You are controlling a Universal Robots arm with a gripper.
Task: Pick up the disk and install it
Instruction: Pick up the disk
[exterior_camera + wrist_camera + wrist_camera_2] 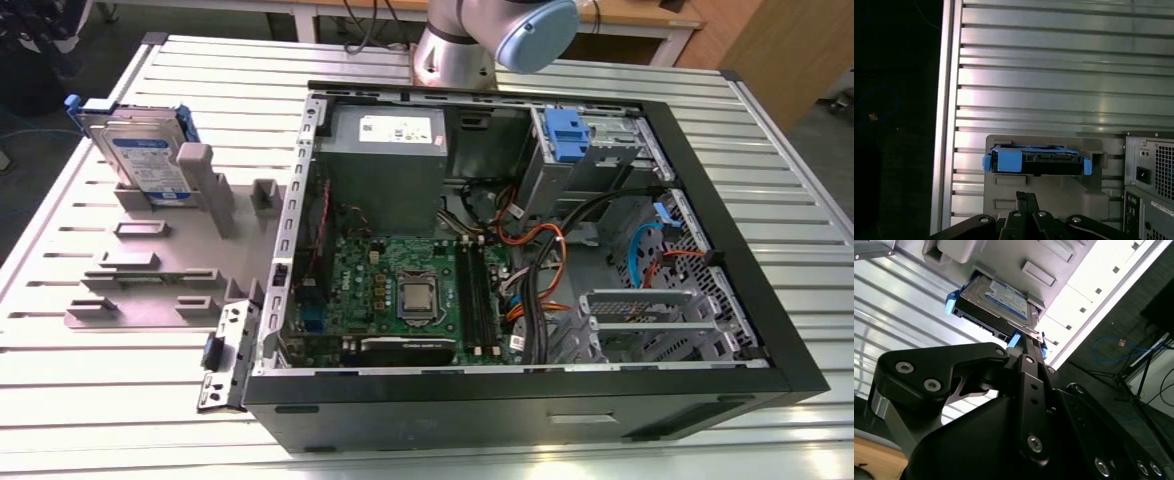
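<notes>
1. The disk [140,158] stands on edge, leaning, in a slot of the grey holder [200,205]. Its blue-and-white label faces outward and blue rails run along its sides.
2. The holder rests on the slatted metal bench [80,400], on the exterior view's left of the open computer case [534,395].
3. In the first wrist view the tool [1025,196] is pressed together with nothing in it. It points toward the disk's narrow edge and is apart from it.
4. In the second wrist view the tool [1026,342] lines up with 1 blue-railed corner of the disk.
5. Inside the case, a grey metal box [387,165] sits near a small blue latch [566,135].
6. The arm [494,40] rises behind the case.
</notes>
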